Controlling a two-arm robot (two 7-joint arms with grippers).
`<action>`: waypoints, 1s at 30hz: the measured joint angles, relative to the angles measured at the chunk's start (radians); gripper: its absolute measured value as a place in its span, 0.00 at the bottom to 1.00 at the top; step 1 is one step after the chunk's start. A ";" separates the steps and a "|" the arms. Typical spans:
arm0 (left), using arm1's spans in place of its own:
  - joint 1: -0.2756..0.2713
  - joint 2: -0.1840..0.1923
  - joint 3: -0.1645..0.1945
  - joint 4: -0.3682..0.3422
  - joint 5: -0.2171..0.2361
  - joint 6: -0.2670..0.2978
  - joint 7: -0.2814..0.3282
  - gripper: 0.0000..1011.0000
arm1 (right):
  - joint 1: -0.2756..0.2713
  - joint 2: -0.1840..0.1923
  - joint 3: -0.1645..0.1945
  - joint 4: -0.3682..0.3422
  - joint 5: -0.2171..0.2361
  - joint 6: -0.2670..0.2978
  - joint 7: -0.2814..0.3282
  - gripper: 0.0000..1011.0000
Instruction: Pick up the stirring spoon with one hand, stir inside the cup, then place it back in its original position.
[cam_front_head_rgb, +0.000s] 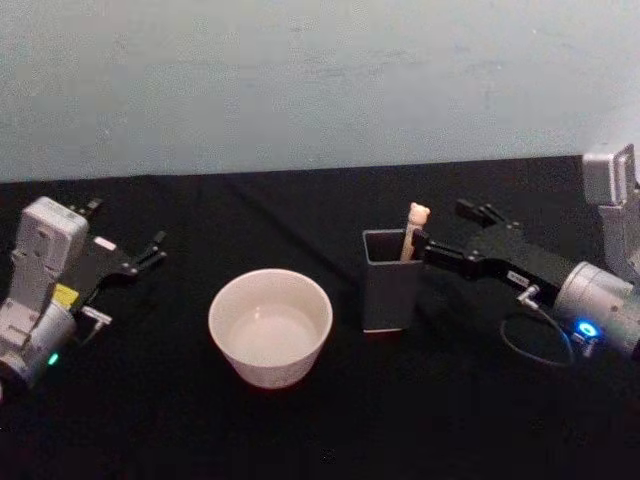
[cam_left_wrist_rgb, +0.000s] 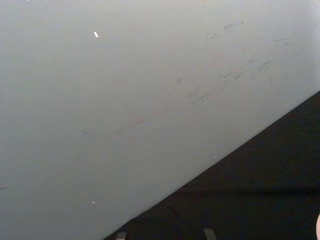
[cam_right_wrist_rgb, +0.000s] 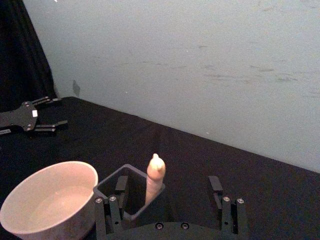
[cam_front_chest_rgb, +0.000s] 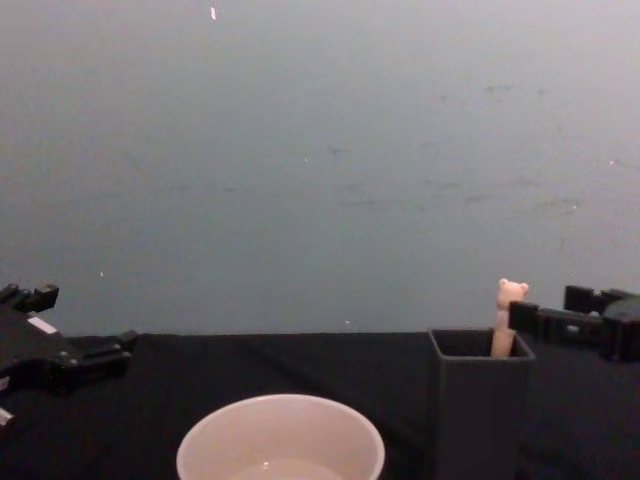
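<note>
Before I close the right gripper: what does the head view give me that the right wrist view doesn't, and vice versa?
Head view only: the dark grey holder whole, down to the black table, and the right gripper from outside, open at the stirring spoon. Right wrist view only: the spoon's handle framed between the gripper's fingers, nearer one. Both: the cream cup, the bear-head handle, the left gripper parked open.

One cup (cam_front_head_rgb: 266, 366) sits at lower centre, one dark grey holder (cam_front_head_rgb: 390, 296) just right of it, with one stirring spoon (cam_front_head_rgb: 412, 232) inside. Two grippers: the left gripper (cam_front_head_rgb: 128, 225) at the left edge, the right gripper (cam_front_head_rgb: 440, 228) at the right.
</note>
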 joint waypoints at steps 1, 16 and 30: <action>0.000 0.000 0.000 0.000 0.000 0.000 0.000 0.99 | 0.007 -0.004 -0.003 0.007 -0.003 0.000 0.004 0.99; 0.000 0.000 0.000 0.000 0.000 0.000 0.000 0.99 | 0.086 -0.055 -0.044 0.098 -0.057 -0.032 0.064 0.99; 0.000 0.000 0.000 0.000 0.000 0.000 0.000 0.99 | 0.090 -0.059 -0.046 0.104 -0.061 -0.033 0.071 0.99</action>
